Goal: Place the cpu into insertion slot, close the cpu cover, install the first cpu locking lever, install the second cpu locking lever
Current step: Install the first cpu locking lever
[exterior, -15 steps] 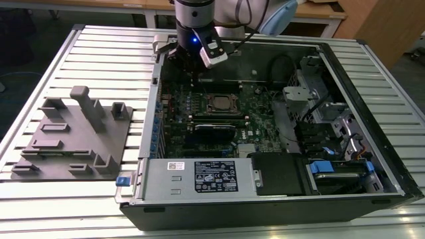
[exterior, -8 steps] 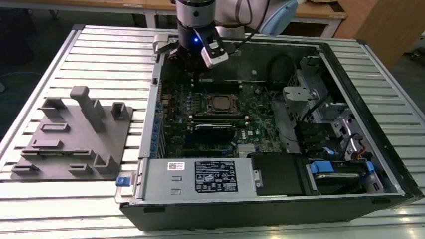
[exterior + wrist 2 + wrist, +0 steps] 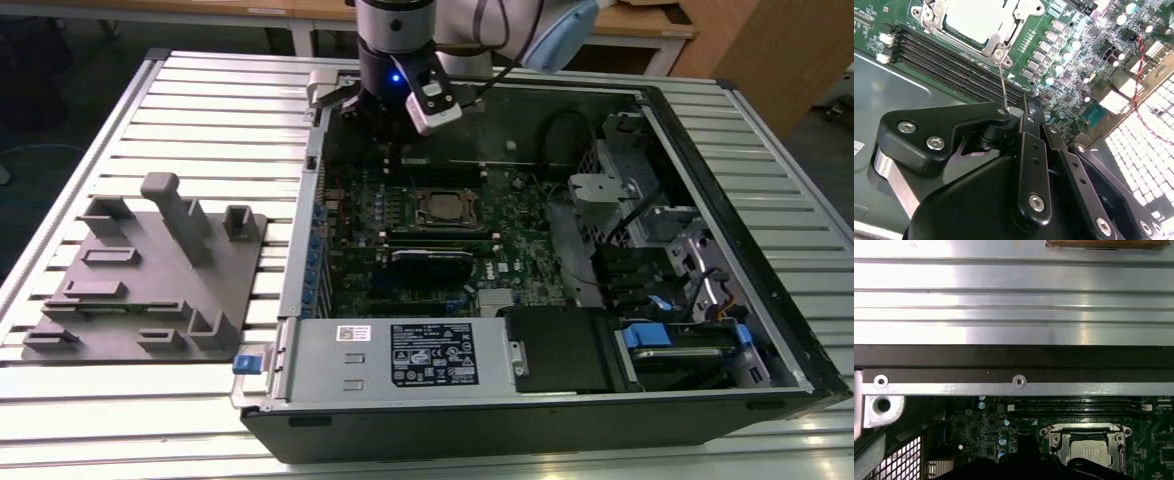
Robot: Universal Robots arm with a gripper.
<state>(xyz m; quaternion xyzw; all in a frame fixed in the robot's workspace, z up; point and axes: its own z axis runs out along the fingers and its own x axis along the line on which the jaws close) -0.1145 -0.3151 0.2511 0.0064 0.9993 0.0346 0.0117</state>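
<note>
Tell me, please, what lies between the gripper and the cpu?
In the second wrist view: long black slots, crossed by a thin wire lever.

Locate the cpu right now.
The cpu sits in the insertion slot on the green circuit board, mid-case in the exterior view, beside the long black memory slots.

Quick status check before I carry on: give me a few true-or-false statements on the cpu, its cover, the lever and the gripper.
1. The cpu sits in the insertion slot. True.
2. A thin locking lever runs from the socket's corner to the gripper. True.
3. The metal frame over the chip stands open. False: the cpu cover lies flat, framing the cpu.
4. The arm is working outside the box. False: the gripper is inside the computer case, over the green circuit board.
</note>
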